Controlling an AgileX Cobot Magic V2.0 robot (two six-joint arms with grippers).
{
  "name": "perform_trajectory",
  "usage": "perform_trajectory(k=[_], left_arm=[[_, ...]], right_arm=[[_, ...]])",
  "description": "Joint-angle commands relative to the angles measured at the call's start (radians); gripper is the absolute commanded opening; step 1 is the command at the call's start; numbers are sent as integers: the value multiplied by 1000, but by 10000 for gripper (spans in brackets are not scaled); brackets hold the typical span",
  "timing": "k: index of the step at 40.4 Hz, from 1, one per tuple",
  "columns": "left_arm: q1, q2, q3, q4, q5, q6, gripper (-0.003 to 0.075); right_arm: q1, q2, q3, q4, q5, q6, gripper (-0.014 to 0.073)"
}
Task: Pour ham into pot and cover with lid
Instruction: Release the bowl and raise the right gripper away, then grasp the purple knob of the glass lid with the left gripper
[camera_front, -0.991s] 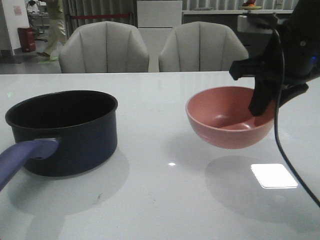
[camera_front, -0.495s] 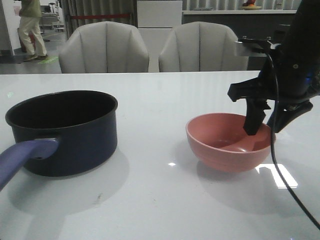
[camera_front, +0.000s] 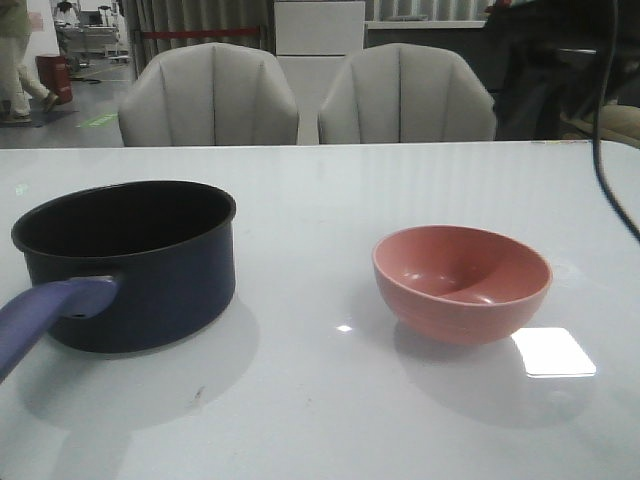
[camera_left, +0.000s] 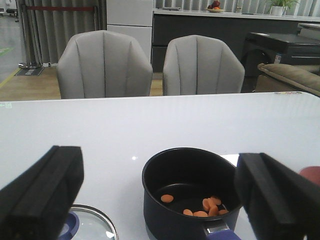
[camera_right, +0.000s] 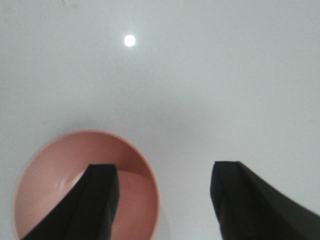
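On my front camera the pot (camera_front: 125, 262) sits on the white table (camera_front: 320, 400) at left, handle (camera_front: 45, 315) pointing toward me. Pink bowl (camera_front: 462, 283) stands upright at right, well apart from the pot, nothing in it that I can see.

Left wrist camera looks down into the pot (camera_left: 190, 192): the ham (camera_left: 202, 206) lies on the black floor of it, a loose scatter of orange chunks near the handle side. The lid (camera_left: 92, 224) rests flat on the table just beside the pot, only part of its glass and blue knob showing behind one finger.

Left gripper (camera_left: 160, 195): fingers spread wide, nothing between them, poised above the pot and lid.

Right gripper (camera_right: 162, 200): fingers apart, holding nothing. One finger (camera_right: 85, 202) overlaps the pink bowl (camera_right: 65, 170) in that view; I cannot tell whether it touches the rim. On the front camera only dark arm parts show at upper right.
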Motion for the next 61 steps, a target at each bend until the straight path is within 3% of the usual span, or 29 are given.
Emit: perform_trajectory(k=[1, 10, 24, 39, 49, 53, 59, 61], left_arm=[[-7, 8, -27, -1, -78, 1, 658], [-7, 8, -27, -1, -79, 1, 658], [-7, 8, -27, -1, -84, 1, 658], [-7, 8, -27, -1, -84, 1, 658], [-7, 8, -27, -1, -84, 1, 658], [-7, 8, -18, -1, -84, 1, 658], [-7, 8, -8, -1, -79, 1, 658], [-7, 8, -8, -1, -81, 1, 658]], right_arm=[[21, -145, 5, -7, -95, -4, 504], [73, -364, 157, -7, -240, -8, 504], [160, -726, 537, -7, -550, -8, 504], [160, -1243, 853, -4, -460, -7, 504], [160, -1329, 989, -4, -473, -7, 501], [160, -1329, 1018, -4, -477, -7, 405], [160, -1329, 1019, -4, -476, -7, 121], [160, -1329, 1019, -4, -476, -7, 142]])
